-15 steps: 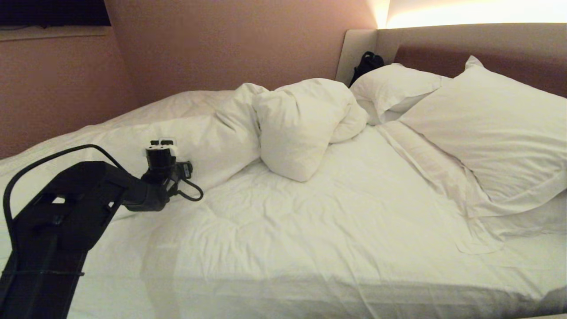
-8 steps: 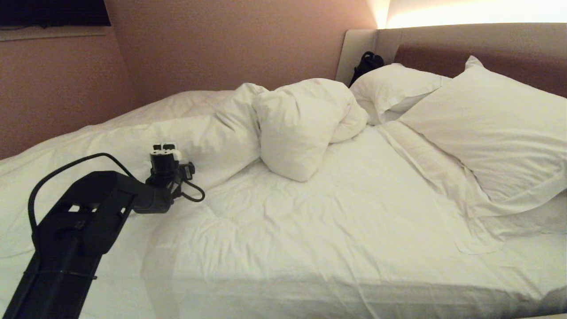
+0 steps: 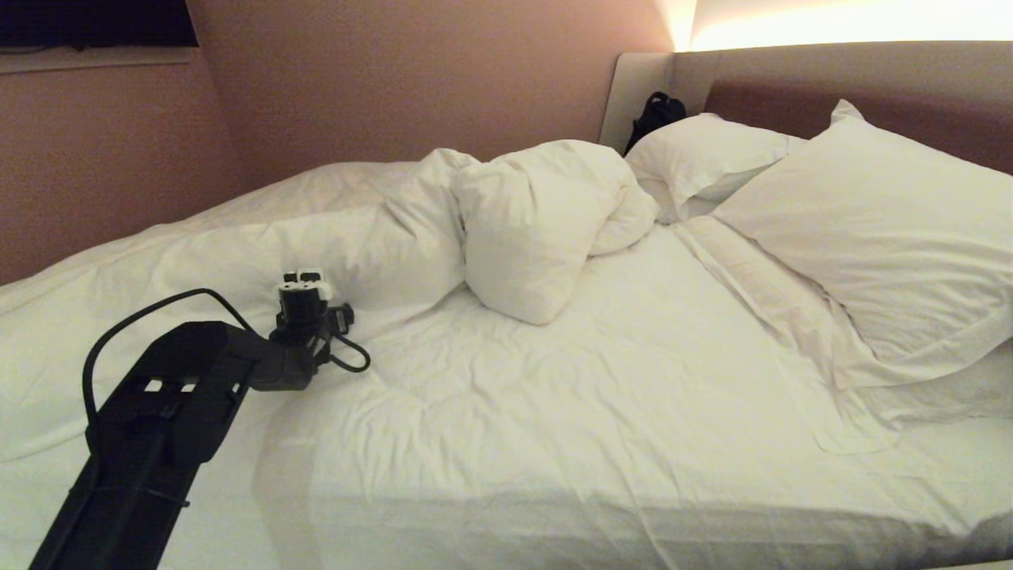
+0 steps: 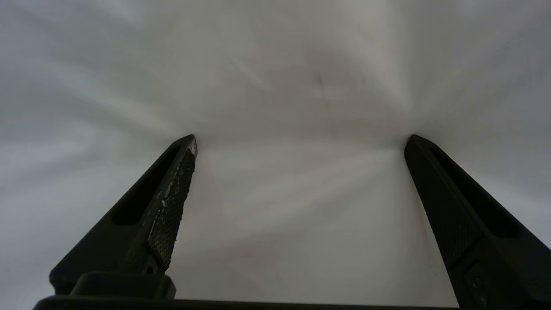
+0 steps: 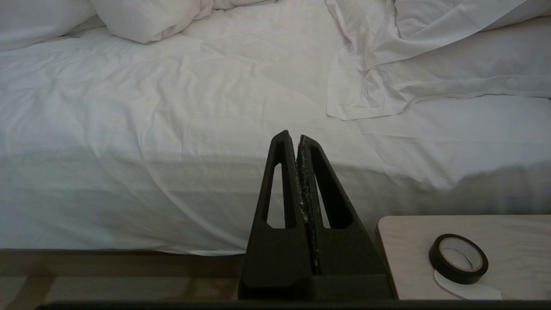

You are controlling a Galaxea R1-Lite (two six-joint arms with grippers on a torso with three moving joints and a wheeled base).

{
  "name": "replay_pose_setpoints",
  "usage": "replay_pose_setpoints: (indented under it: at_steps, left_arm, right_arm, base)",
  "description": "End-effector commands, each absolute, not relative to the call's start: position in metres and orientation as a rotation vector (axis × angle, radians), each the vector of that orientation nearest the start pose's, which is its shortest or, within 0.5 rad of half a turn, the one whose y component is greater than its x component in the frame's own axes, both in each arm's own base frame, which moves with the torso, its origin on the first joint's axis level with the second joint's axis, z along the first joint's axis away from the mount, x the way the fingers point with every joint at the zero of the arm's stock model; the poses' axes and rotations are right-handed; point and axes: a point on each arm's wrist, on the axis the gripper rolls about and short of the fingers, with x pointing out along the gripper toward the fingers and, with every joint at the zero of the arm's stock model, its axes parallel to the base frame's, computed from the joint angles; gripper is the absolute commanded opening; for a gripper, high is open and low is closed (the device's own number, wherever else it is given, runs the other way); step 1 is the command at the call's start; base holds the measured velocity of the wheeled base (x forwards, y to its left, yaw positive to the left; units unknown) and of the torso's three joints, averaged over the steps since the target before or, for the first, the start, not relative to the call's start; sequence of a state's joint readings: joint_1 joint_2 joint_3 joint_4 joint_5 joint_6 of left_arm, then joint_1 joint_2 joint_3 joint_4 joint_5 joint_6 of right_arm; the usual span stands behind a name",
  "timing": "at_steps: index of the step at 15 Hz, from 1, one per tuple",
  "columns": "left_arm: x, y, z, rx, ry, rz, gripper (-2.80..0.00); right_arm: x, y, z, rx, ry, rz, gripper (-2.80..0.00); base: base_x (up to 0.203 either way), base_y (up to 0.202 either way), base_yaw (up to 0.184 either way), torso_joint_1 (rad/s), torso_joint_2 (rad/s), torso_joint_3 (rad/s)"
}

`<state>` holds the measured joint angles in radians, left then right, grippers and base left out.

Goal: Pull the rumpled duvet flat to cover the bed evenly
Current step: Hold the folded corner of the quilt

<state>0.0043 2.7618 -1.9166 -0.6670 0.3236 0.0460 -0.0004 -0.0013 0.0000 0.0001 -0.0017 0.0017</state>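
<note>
The white duvet (image 3: 530, 229) is bunched into a puffy lump mid-bed, and the rest of it lies along the far left side. The bed (image 3: 633, 380) shows creased white sheet in front of it. My left gripper (image 3: 301, 279) reaches over the bed's left part and points nearly level into the duvet's near fold. In the left wrist view the left gripper (image 4: 301, 142) is open, both tips pressing into white cloth (image 4: 301, 86) with nothing clamped. My right gripper (image 5: 298, 137) is shut and empty, parked off the bed's near side.
Two white pillows (image 3: 870, 229) (image 3: 704, 158) lean at the padded headboard (image 3: 791, 79), with a black bag (image 3: 655, 115) behind them. A pale side table (image 5: 413, 258) with a black tape roll (image 5: 458, 258) stands beside the right gripper. Pink walls close the far side.
The left arm has stretched farther over the bed. Its wrist has shifted a little right and lower in the head view, down onto the duvet. The duvet's lump has not moved.
</note>
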Motion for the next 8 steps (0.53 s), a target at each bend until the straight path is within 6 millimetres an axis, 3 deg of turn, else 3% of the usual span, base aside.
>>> replay_pose_setpoints:
  at_steps: [1, 8]
  left_arm:
    - [0.551, 0.01, 0.007, 0.075, 0.19, 0.325, 0.0]
    - [0.551, 0.01, -0.009, 0.084, 0.24, 0.321, 0.0]
  right_arm:
    - [-0.023, 0.0, 0.075, 0.002, 0.0, -0.002, -2.8]
    - [-0.023, 0.0, 0.075, 0.002, 0.0, -0.002, -2.8]
  base:
    - [0.0, 0.0, 0.0, 0.0, 0.0, 0.0]
    - [0.0, 0.0, 0.0, 0.0, 0.0, 0.0]
